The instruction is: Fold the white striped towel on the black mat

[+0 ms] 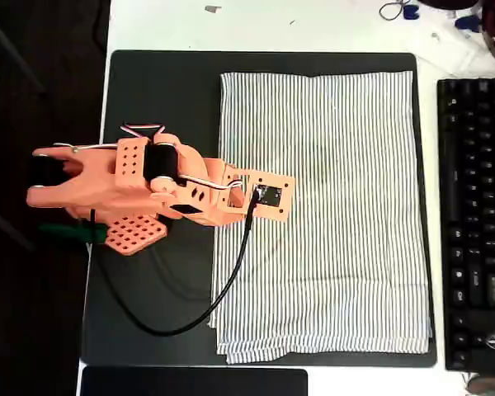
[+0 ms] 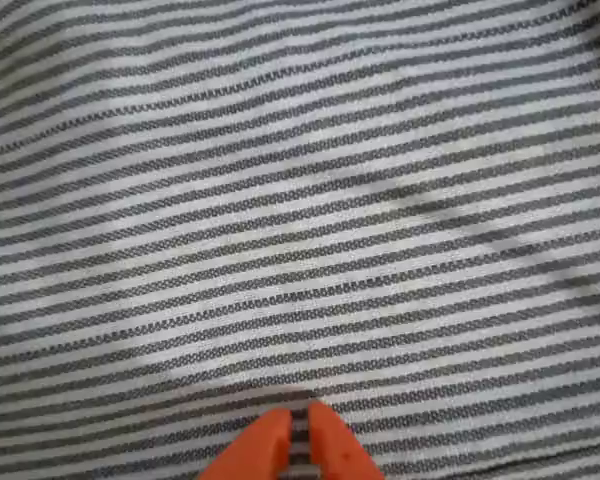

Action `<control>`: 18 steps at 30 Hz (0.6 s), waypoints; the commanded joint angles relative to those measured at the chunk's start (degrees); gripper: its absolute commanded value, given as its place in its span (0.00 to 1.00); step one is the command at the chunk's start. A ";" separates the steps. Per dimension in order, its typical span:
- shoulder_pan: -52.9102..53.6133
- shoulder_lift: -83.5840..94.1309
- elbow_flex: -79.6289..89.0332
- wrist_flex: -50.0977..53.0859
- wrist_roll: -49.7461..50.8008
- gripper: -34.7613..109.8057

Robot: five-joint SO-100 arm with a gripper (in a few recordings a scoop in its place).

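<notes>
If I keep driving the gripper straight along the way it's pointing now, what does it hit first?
Most likely the white striped towel. In the wrist view the gripper points straight at the cloth, tips nearly together, with nothing between. The black mat lies under it. How much gap remains is unclear.

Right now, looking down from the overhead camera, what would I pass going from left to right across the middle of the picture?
Orange robot arm → white striped towel lying flat → a thin strip of the black mat → bare white table → black keyboard.
</notes>
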 commanded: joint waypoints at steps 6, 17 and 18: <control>-0.35 0.44 0.97 0.44 -2.72 0.24; -0.79 -5.19 -1.49 -5.89 -5.27 0.24; -1.05 -5.89 -2.20 -5.89 -5.27 0.24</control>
